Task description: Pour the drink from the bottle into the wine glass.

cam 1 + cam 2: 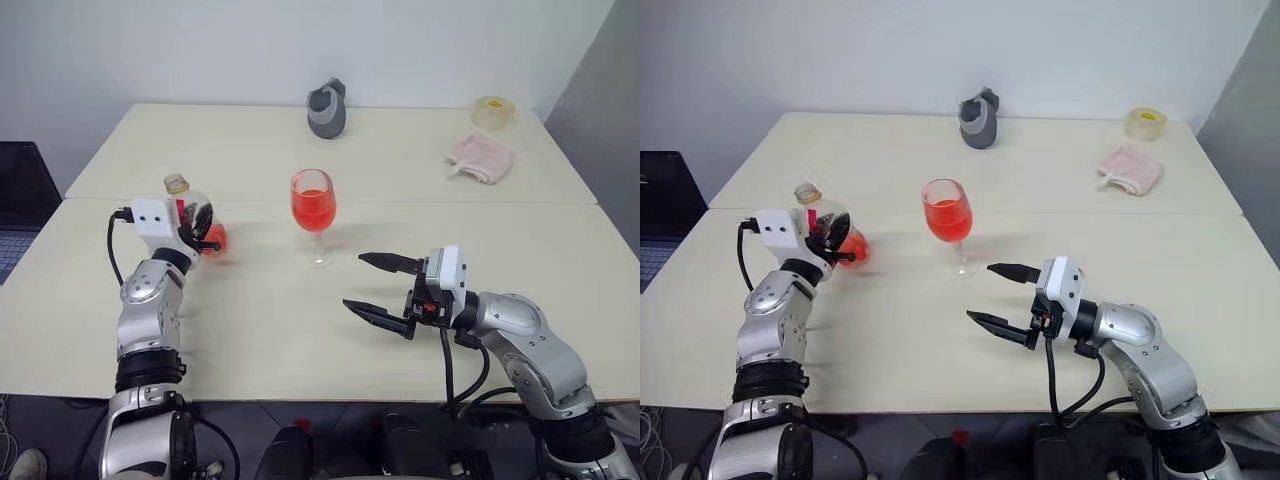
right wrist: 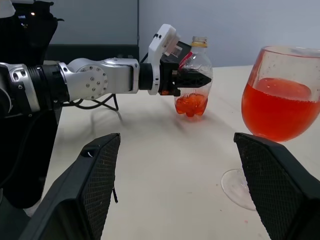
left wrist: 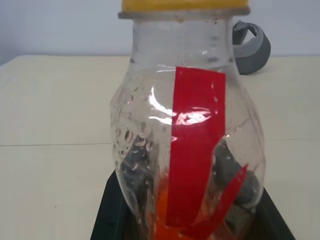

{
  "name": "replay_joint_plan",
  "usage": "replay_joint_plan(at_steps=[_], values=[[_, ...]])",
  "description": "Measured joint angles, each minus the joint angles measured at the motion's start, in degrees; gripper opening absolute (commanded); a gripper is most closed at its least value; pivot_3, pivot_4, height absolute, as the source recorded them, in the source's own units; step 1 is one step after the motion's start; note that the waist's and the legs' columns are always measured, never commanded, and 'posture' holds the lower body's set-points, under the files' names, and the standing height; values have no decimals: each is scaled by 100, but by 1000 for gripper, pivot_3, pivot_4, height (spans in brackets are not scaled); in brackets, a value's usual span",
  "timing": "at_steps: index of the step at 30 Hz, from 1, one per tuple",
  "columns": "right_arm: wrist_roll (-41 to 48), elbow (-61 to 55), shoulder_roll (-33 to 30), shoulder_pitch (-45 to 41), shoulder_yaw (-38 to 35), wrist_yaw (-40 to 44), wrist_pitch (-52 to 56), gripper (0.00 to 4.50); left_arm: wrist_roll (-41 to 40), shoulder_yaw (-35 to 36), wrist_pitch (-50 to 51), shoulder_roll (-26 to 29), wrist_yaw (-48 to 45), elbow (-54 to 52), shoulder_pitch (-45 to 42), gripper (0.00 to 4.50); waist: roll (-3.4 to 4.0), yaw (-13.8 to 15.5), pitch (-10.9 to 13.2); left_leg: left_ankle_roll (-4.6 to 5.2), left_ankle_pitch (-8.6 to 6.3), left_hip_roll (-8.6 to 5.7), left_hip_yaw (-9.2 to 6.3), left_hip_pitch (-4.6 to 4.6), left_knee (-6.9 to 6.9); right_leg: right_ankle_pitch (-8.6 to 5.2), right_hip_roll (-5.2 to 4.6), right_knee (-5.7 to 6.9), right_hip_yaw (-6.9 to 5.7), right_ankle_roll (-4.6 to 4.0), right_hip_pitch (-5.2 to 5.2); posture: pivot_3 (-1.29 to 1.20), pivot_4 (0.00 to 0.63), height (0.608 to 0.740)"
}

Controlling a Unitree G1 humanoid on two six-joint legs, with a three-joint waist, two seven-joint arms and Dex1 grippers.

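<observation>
place: lab-like test room | cues: bare white wall [image 1: 200, 50]; two plain pushed-together tables [image 1: 250, 330]

One clear plastic bottle [image 1: 192, 218] with a little red drink [image 2: 190, 104] left in its base. One stemmed wine glass [image 1: 314, 212], its bowl about half full of the same red liquid. One grey cup-like object [image 1: 327, 109], one roll of tape [image 1: 493, 112] and one pink cloth [image 1: 481, 158]. Two pale tabletops [image 1: 300, 330] pushed together along one seam. Two robot grippers: the left gripper [image 1: 203, 228] and the right gripper [image 1: 383, 287].
</observation>
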Motion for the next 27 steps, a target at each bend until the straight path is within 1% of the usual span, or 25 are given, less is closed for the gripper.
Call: replay_joint_plan(at_steps=[2,4,8,12,13,16,19,24,27], values=[[29,0,16,-41,0,-37,32,3895,1,-12,-87,-39,2,54,18,1028,-2,31,-1,0,0,-1,0,0,1,0,0,0,-1,0,0,0,150,740],[31,0,16,-76,-2,-78,66,3895,1,-20,-155,-43,5,81,15,1720,-3,39,-2,0,0,-1,2,0,1,0,1,0,0,0,0,0,150,740],[31,1,17,-129,-2,-90,81,3895,1,-20,-225,-41,2,192,9,2925,-3,38,-2,1,-1,-2,4,1,0,0,1,0,0,0,0,0,150,740],[32,2,18,-193,-4,-106,82,3895,1,-19,-225,-36,7,229,11,4284,-3,38,-2,3,-2,-1,3,1,0,0,2,-1,0,0,0,0,150,740],[31,2,18,-193,-4,-111,82,3895,0,-17,-225,-31,10,227,15,4488,-3,38,-2,3,-2,-1,4,1,0,0,2,-1,0,0,0,0,150,740],[32,2,18,-192,-4,-122,82,3895,-11,-15,-194,-29,19,150,91,4488,-3,35,-2,3,-2,-1,4,2,-1,0,2,-1,0,0,0,0,150,740],[33,-4,-6,-111,-27,-143,85,3895,-89,-19,-10,-33,32,-326,490,4488,-3,25,-2,2,-1,2,3,2,-6,0,1,-4,1,0,0,0,150,740],[39,-183,-144,301,-180,-246,176,3895,-323,-49,627,-114,93,-1561,1451,4488,-3,41,-2,10,-6,12,1,3,-8,0,-8,-6,2,0,3,0,150,740],[99,-445,-160,525,-324,-457,330,3895,-504,-87,1093,-140,100,-2419,2061,4488,-3,44,-2,14,-8,12,0,7,-14,0,-16,-12,0,0,9,0,150,740]])
